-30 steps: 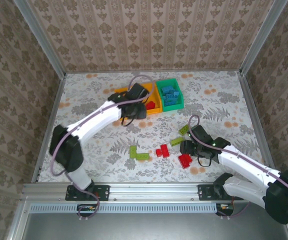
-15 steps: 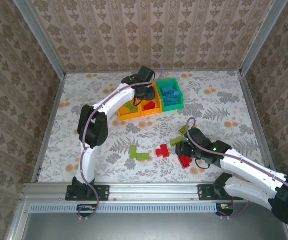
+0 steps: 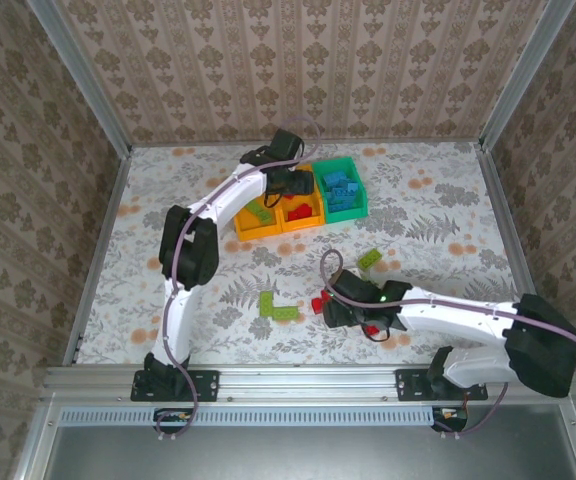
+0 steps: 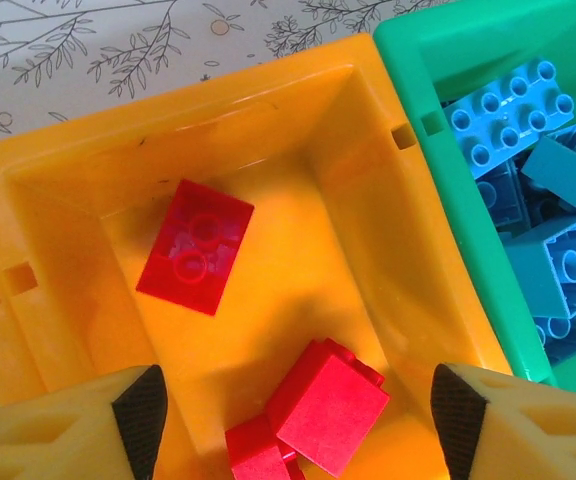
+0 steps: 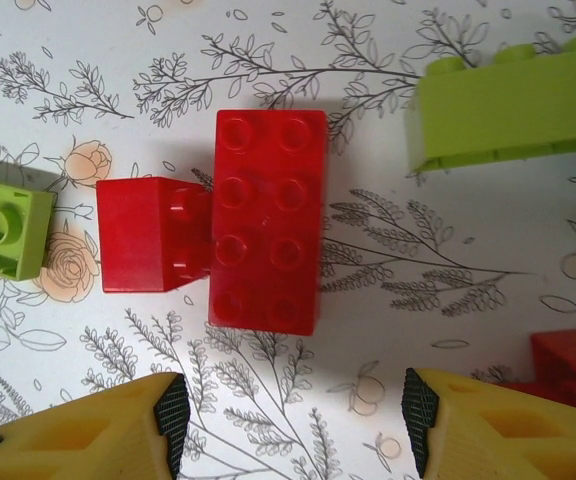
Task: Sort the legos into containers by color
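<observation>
Red legos [image 5: 265, 235], two touching, on table [image 5: 488, 300] beneath right gripper [image 5: 295, 420], jaws apart; left gripper [image 4: 298, 415] spread, empty, above orange bin [image 4: 218, 90].

Containers [image 3: 303, 227]: three, two orange-yellow, one green. Loose on table [image 3: 168, 260]: three red legos [image 5: 266, 235], at least three lime legos [image 3: 286, 313]. Middle container: three more red. Blue legos [image 4: 508, 110]: several, count unclear.
</observation>
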Controlling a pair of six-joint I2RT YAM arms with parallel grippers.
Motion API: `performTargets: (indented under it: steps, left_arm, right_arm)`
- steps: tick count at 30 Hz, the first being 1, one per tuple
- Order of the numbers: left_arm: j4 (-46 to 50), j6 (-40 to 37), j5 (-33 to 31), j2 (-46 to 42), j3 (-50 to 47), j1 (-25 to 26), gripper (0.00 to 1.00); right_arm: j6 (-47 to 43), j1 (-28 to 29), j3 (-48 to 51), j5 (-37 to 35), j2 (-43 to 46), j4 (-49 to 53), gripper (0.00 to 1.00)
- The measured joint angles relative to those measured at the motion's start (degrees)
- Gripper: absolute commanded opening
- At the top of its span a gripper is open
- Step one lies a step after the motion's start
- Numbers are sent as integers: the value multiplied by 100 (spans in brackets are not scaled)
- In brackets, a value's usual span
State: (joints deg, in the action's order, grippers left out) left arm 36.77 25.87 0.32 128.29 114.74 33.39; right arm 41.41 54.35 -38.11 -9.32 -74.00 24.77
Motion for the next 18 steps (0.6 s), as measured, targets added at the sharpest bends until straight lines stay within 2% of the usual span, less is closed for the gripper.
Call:
performTargets:
  steps: [5, 14, 18]
  left_arm:
    - [-55, 33, 17, -387, -369, 0, 87]
    - [-326, 46, 39, -1773, -1318, 0, 90]
    - [-433, 70, 37, -2234, -1836, -2, 90]
  right_arm:
    - [-9, 9, -140, -24, -358, -66, 60]
    - [-74, -2, -531, -42, -1294, -105, 54]
    - [-118, -46, -675, -83, -1526, -22, 44]
